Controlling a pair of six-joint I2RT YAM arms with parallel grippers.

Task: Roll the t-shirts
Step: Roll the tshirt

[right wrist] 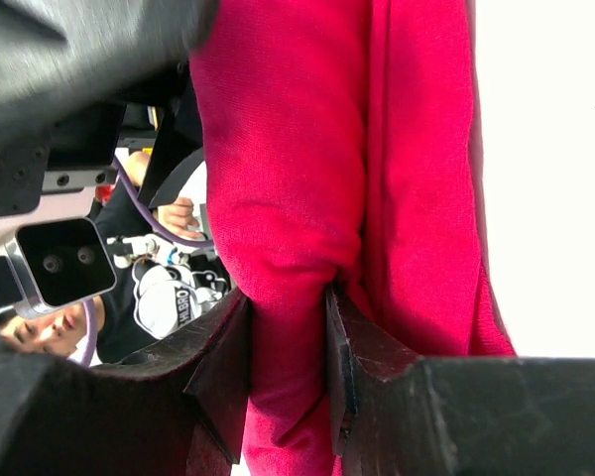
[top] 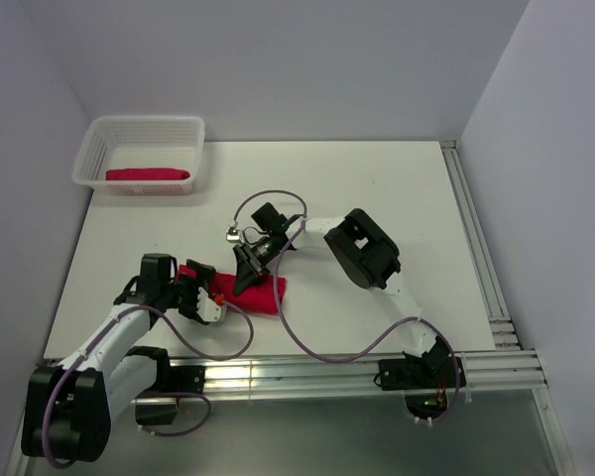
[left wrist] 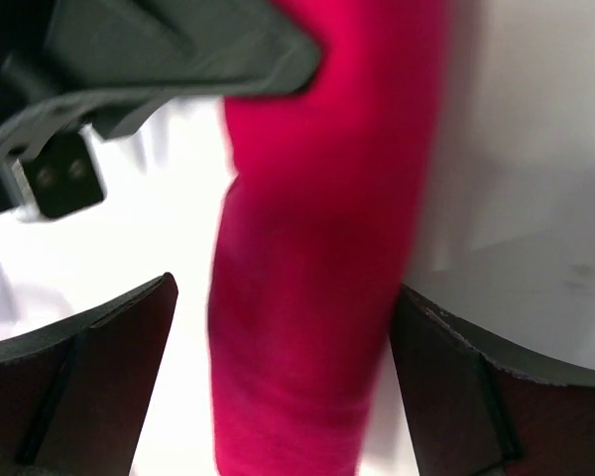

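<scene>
One red t-shirt (top: 149, 175) lies rolled inside the white basket (top: 87, 151) at the back left. The other t-shirt (top: 268, 296) is a rolled red bundle on the table near the front left. My right gripper (top: 246, 278) comes down on it from the right and is shut on a fold of the cloth (right wrist: 278, 149), pinched between the dark fingers (right wrist: 223, 367). My left gripper (top: 208, 297) is at the bundle's left end. In the left wrist view it (left wrist: 283, 297) stands open, one finger on each side of the roll (left wrist: 317, 248), with a gap on the left side.
Aluminium rails run along the table's near edge (top: 327, 372) and right edge (top: 471, 238). Grey walls close the back and both sides. Purple cables (top: 307, 342) loop over the table in front of the bundle.
</scene>
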